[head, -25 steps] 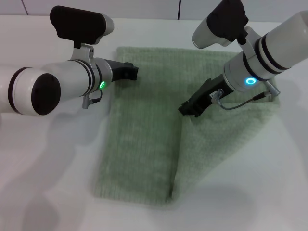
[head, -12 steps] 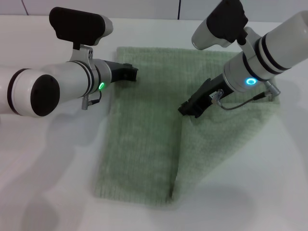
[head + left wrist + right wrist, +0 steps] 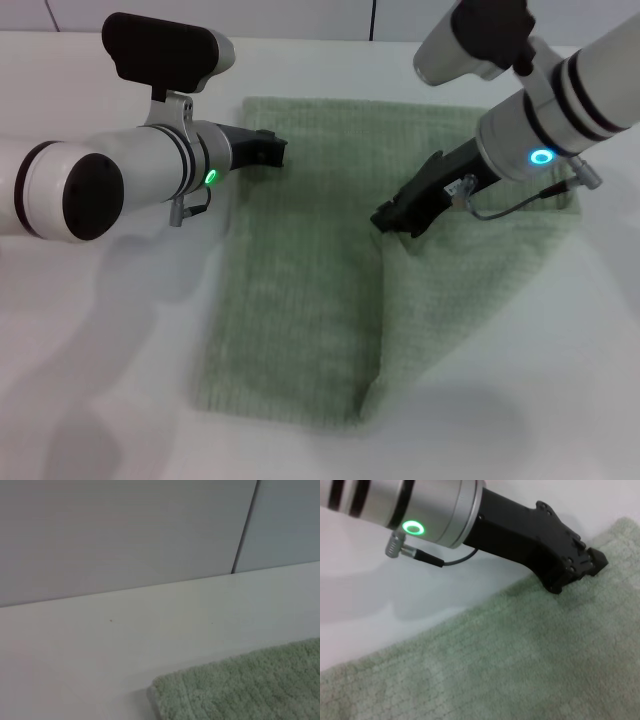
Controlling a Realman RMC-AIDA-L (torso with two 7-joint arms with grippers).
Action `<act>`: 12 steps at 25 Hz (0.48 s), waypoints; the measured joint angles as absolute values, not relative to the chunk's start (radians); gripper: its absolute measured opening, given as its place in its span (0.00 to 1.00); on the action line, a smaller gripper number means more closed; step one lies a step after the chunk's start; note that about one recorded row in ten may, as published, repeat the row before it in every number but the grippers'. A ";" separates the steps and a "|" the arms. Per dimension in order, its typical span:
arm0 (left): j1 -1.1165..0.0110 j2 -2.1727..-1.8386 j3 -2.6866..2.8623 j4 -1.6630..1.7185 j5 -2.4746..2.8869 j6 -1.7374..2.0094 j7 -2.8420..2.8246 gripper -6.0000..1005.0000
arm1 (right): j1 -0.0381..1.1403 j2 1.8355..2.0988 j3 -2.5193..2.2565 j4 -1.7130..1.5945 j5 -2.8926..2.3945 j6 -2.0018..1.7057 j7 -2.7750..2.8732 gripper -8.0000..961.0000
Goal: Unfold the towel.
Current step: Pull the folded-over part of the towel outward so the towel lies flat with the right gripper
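Towel [image 3: 300, 290]: pale sage green, ribbed terry, lying on the white table [image 3: 90, 350] slightly right of centre. Its left part lies flat, from the far hemmed edge to the near edge. Its right part is a second layer, with a fold line running from the middle of the cloth down to the near edge. The flap's near right side slopes up toward the right, leaving bare table below it. A far corner of the towel shows in the left wrist view [image 3: 240, 685], resting flat on the table near the wall panel [image 3: 125, 530].

Right pincer [image 3: 392, 219]: black, low over the middle of the towel, at the top of the fold line. It looks to be in contact with the cloth edge there. The jaws are nearly shut, most likely with cloth held between them.

Left pincer [image 3: 277, 150]: black, at the towel's far left edge, tip on or just above the cloth. The right wrist view shows it [image 3: 592, 565] tip-down at the towel's border. The jaws are shut, and no hold on the cloth is evident.
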State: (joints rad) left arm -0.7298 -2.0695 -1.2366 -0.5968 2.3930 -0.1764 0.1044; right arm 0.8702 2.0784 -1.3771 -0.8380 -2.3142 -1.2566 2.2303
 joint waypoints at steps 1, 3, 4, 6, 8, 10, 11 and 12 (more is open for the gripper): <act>-0.729 -2.069 -1.237 -0.597 2.393 -0.176 0.105 0.00 | 0.861 2.077 -1.379 -0.861 -2.317 -1.267 2.238 0.04; -0.729 -2.069 -1.237 -0.597 2.393 -0.176 0.105 0.00 | 0.841 2.076 -1.382 -0.917 -2.324 -1.298 2.253 0.04; -0.729 -2.069 -1.237 -0.597 2.393 -0.176 0.105 0.00 | 0.835 2.076 -1.382 -0.935 -2.327 -1.314 2.257 0.04; -0.729 -2.069 -1.238 -0.597 2.393 -0.176 0.105 0.00 | 0.818 2.075 -1.382 -0.989 -2.337 -1.353 2.272 0.04; -0.729 -2.069 -1.238 -0.597 2.393 -0.176 0.105 0.00 | 0.802 2.075 -1.382 -1.040 -2.354 -1.385 2.289 0.04; -0.729 -2.069 -1.238 -0.597 2.393 -0.176 0.105 0.00 | 0.788 2.075 -1.382 -1.084 -2.370 -1.413 2.308 0.04; -0.729 -2.069 -1.238 -0.597 2.393 -0.177 0.105 0.00 | 0.782 2.075 -1.382 -1.106 -2.376 -1.427 2.315 0.04; -0.729 -2.069 -1.238 -0.597 2.393 -0.179 0.105 0.00 | 0.773 2.075 -1.380 -1.134 -2.379 -1.448 2.323 0.04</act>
